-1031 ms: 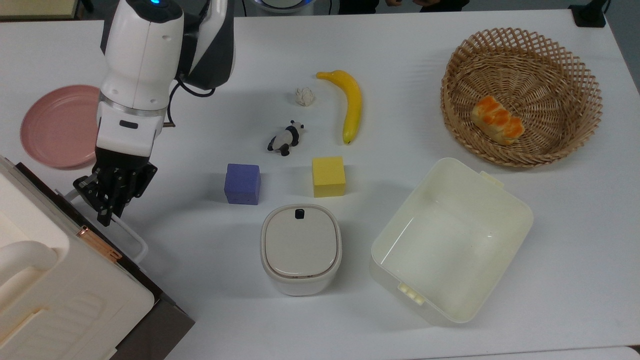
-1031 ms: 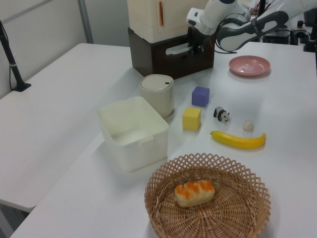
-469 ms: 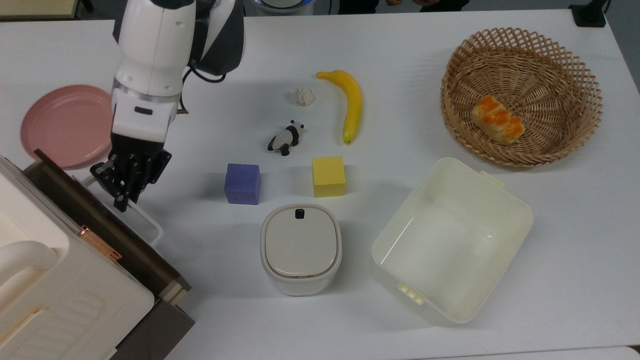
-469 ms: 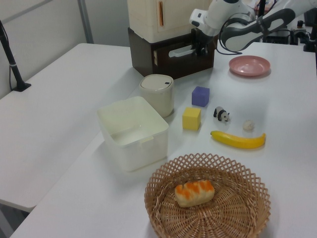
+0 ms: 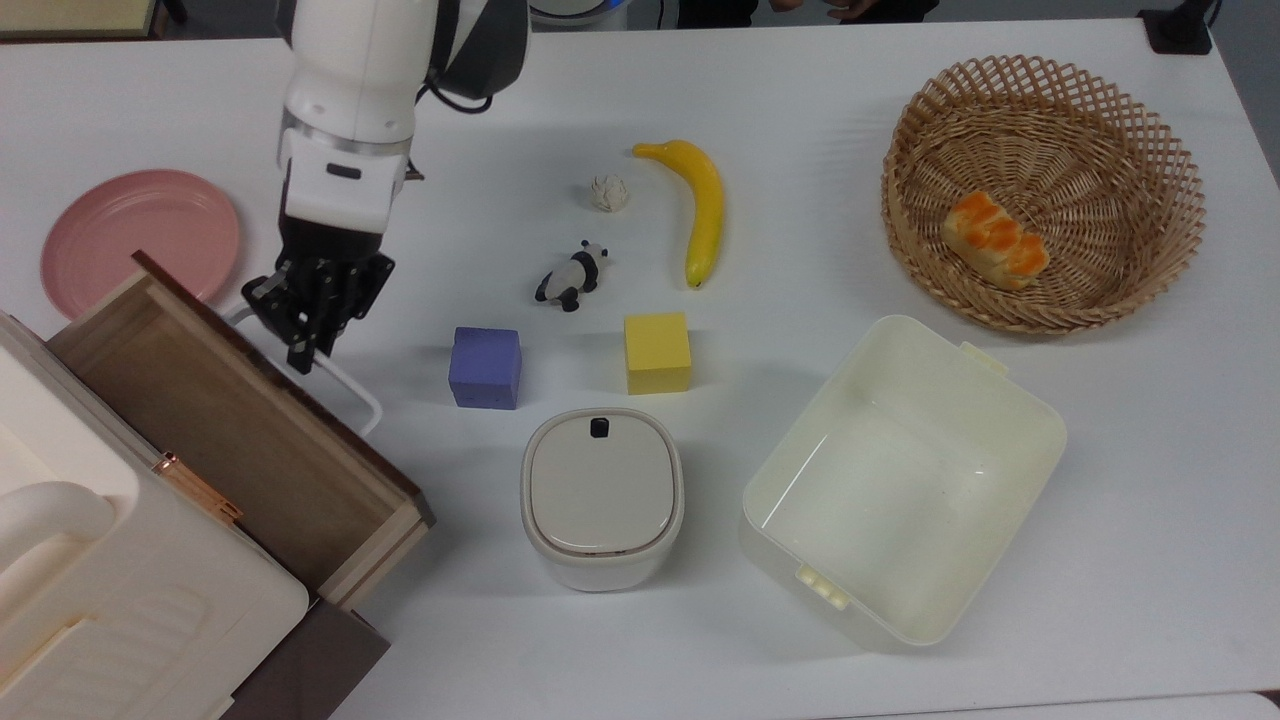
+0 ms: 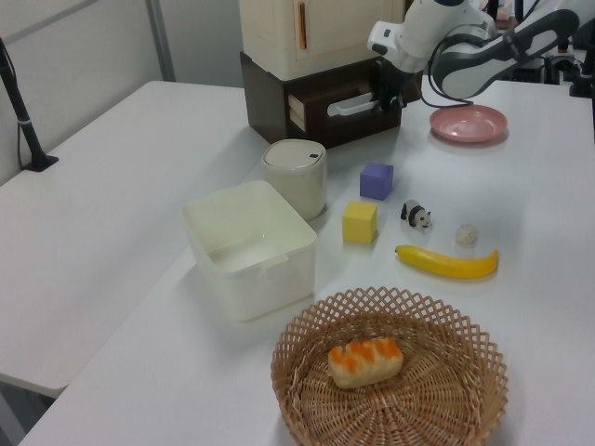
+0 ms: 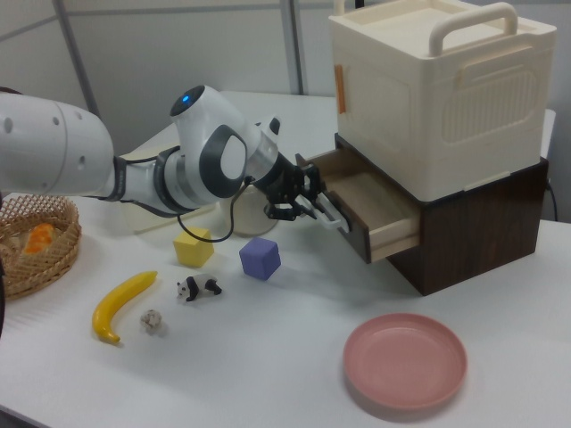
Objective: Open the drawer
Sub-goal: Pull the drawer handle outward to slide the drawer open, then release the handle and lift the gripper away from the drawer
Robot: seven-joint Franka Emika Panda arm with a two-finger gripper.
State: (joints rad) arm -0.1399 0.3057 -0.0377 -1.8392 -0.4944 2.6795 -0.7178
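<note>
The drawer stands pulled well out of the cream-topped cabinet, and its light-wood inside is bare. My gripper is shut on the white loop handle at the drawer's dark front panel, near the handle's upper end in the top view. In the left view, the gripper sits at the right end of the handle, in front of the drawer. The right view has the gripper clamped on the handle, with the open drawer under the cream box.
A purple cube lies close to the handle's right in the top view, then a yellow cube. A lidded white bin and a cream tub stand below them. A pink plate lies beside the drawer. Panda, banana and basket lie farther off.
The drawer has slid out of the cabinet toward the top view's upper right, from nearly closed to wide open. My gripper moved the same way, still on the handle.
</note>
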